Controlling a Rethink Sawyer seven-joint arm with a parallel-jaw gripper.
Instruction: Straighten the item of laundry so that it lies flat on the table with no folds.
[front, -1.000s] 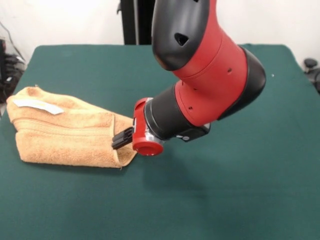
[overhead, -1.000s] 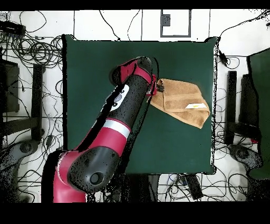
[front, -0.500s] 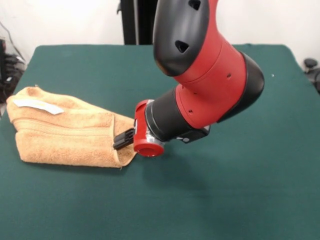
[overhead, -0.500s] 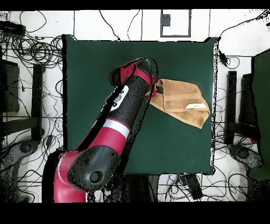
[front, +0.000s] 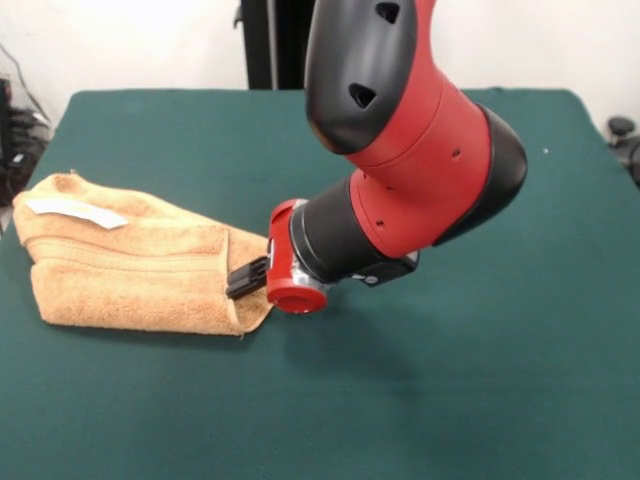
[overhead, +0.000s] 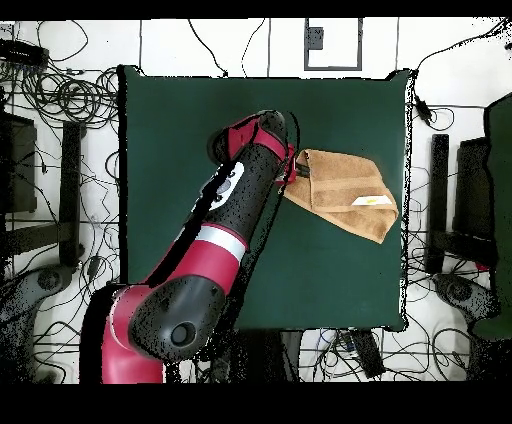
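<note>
Since the towel (front: 130, 265) is bunched in folds at the counter (front: 450, 400) edge and the fingers (front: 246, 278) are at its corner, grip unclear tbh, that corner should be pulled slowly toward open counter.

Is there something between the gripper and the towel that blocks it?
No, nothing visible. The gripper is already at the folded towel's corner, and only bare table lies around them.
</note>
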